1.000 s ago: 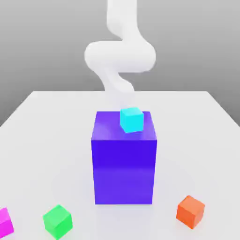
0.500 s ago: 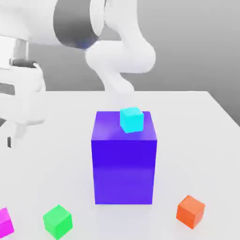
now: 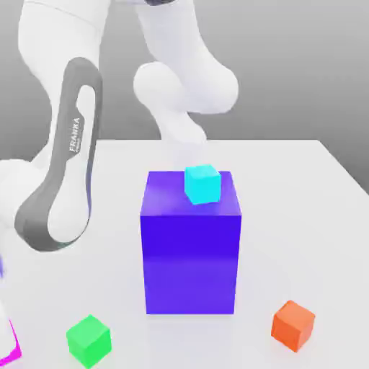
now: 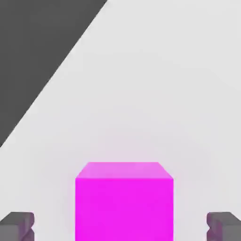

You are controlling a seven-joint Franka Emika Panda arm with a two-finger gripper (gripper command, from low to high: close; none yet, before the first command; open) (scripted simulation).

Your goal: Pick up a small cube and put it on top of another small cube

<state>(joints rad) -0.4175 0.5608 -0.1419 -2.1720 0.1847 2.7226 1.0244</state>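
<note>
Magenta cube [image 4: 124,209]: on the table [image 3: 303,223], at the near end of the exterior view's left, partly behind the white hand; it sits between your fingertips in the hand view.
Gripper [image 4: 120,227]: open, with a gap on either side of the cube; you have no hold on it.
Cube's handling: judging by its size and plain faces, you can expect something light and stiff, not fragile. The smooth sides may be a little slippery, so use a firm, even squeeze.
Where to take hold: the two opposite upright faces, flat against your pads and around mid-height. The cube looks square to the fingers, so you should need little or no twist.
Green cube [image 3: 89,341]: near, to the right of the magenta one in the exterior view; a possible base for your stack.
Orange cube [image 3: 293,326]: near, at the exterior view's right; another possible base.
Cyan cube [image 3: 202,184]: up on the big blue block [image 3: 191,263]; if that is your base, you must lift well over the block.
Your next move: settle level around the cube, then close.
Watch for: one finger touching first and nudging the cube, or a corner grip that lets it turn.
</note>
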